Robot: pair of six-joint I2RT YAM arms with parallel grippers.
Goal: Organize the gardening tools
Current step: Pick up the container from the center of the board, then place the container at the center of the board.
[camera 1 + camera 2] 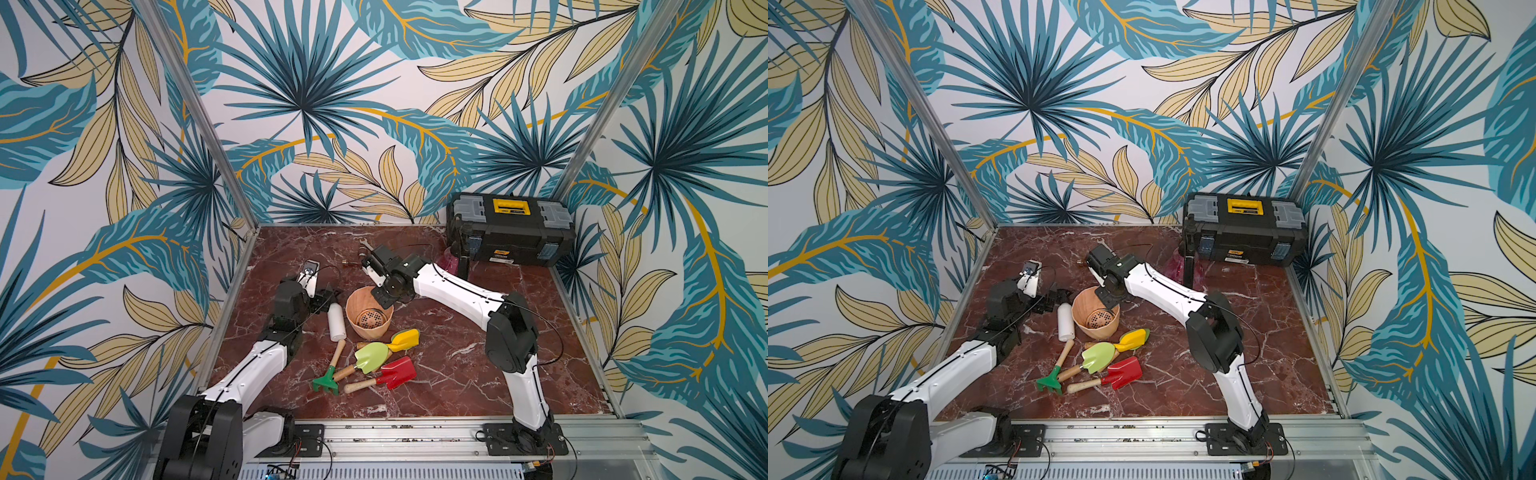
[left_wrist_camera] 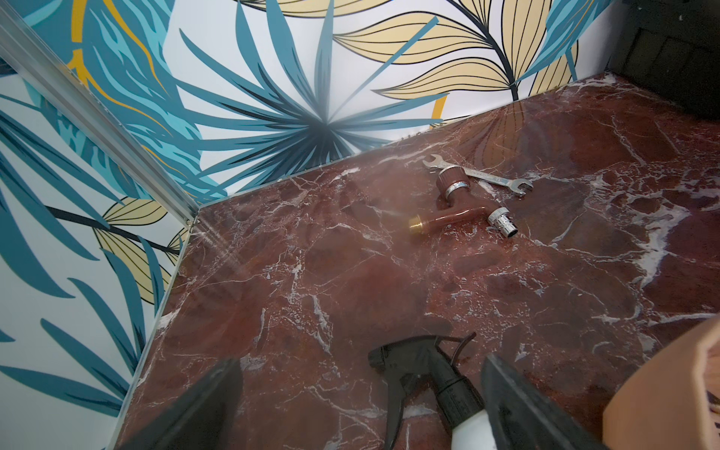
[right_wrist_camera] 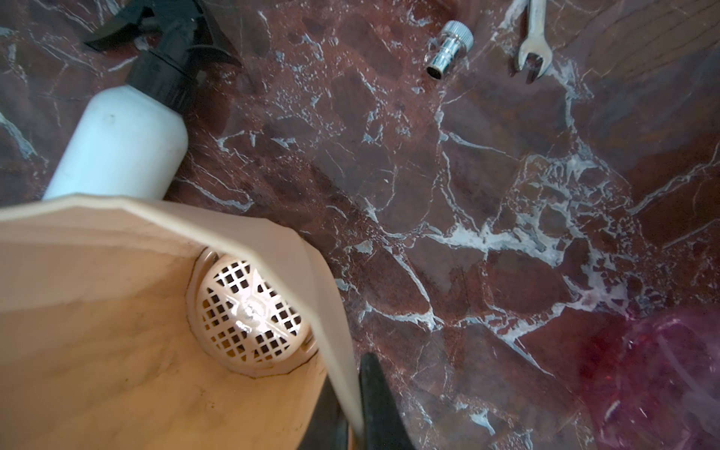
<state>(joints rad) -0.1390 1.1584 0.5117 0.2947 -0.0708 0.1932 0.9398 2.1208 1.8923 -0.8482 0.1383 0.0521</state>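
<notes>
The gardening tools lie in a loose pile at the front middle of the table in both top views: a yellow scoop (image 1: 405,338), a lime-green trowel (image 1: 370,357), a red square shovel (image 1: 397,372) and a dark green rake (image 1: 326,382). Just behind them stands a tan pot (image 1: 353,305) with a grid insert. My right gripper (image 3: 348,374) is shut on the pot's rim (image 3: 272,241), one finger inside the wall and one outside. My left gripper (image 2: 360,360) hangs open over the black trigger head of a lying white spray bottle (image 2: 428,366), touching nothing.
The spray bottle (image 1: 336,322) lies right beside the pot's left side. A silver wrench (image 2: 477,177) and a maroon tap fitting (image 2: 456,210) lie toward the back. A black toolbox (image 1: 511,232) fills the back right corner, with a pink translucent item (image 1: 451,259) in front of it.
</notes>
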